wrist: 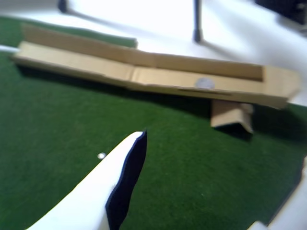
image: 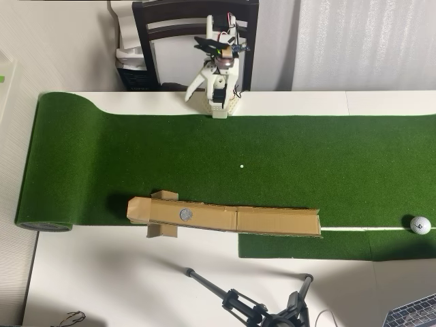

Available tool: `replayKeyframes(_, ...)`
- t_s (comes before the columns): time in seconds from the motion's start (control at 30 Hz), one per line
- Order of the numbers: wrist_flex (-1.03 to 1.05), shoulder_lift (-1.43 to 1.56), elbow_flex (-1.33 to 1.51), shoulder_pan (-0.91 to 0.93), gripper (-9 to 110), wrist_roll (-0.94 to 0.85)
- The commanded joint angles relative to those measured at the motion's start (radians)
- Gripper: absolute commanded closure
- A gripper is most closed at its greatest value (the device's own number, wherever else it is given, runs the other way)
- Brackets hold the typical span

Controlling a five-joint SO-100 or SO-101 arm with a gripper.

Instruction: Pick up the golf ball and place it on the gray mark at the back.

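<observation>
Turf [image: 136,157] — golf ball [image: 420,225] in overhead view only, far right.

- Wrist view was motion-blurred; gripper [wrist: 201,191] fingers cut off by the bottom edge.
- Gray mark [wrist: 205,83] showed only as a smudge.
- Laptop [image: 413,315] was clipped at the overhead view's corner.
</observation>
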Motion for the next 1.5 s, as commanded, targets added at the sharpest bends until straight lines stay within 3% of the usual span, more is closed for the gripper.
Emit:
replayKeyframes(0.0,-0.138,0.232,0.264,0.026,51,-0.006)
replayKeyframes(0.27,-0.364,0.649,0.758,0.018,51,0.005)
replayKeyframes(0.5,-0.566,0.617,0.956,0.014,51,-0.006)
replayKeyframes(1.47,-0.604,0.618,1.474,-0.106,52,0.175)
